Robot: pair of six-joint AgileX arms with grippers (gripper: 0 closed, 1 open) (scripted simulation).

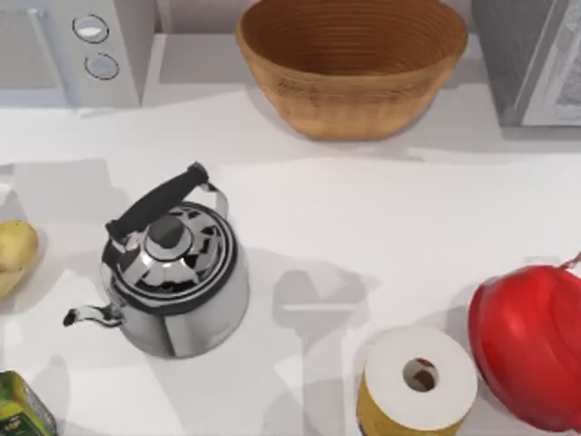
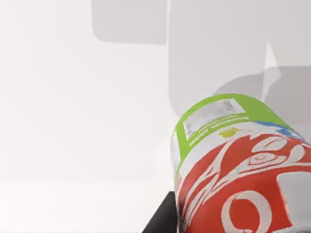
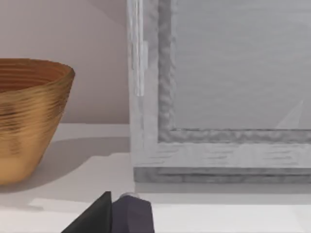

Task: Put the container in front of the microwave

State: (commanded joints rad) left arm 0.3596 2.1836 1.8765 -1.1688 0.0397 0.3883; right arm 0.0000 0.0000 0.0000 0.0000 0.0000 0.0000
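The container (image 2: 233,174), a can with a red lower half, white lettering and a lime-green upper end, looms close in the left wrist view. It is tilted over the white table. My left gripper (image 2: 228,225) is shut on it, and one dark finger (image 2: 163,219) shows beside the can. The microwave (image 1: 77,50), light grey with two round knobs (image 1: 91,29), stands at the table's back left corner. My right gripper (image 3: 121,216) hangs low before a darker grey box (image 3: 218,97) at the back right.
A shiny kettle (image 1: 172,272) with a black handle stands left of centre. A wicker basket (image 1: 352,64) sits at the back middle. A potato (image 1: 14,254) and a green carton (image 1: 20,409) lie at the left edge, with a paper roll (image 1: 418,381) and a red object (image 1: 531,354) at the front right.
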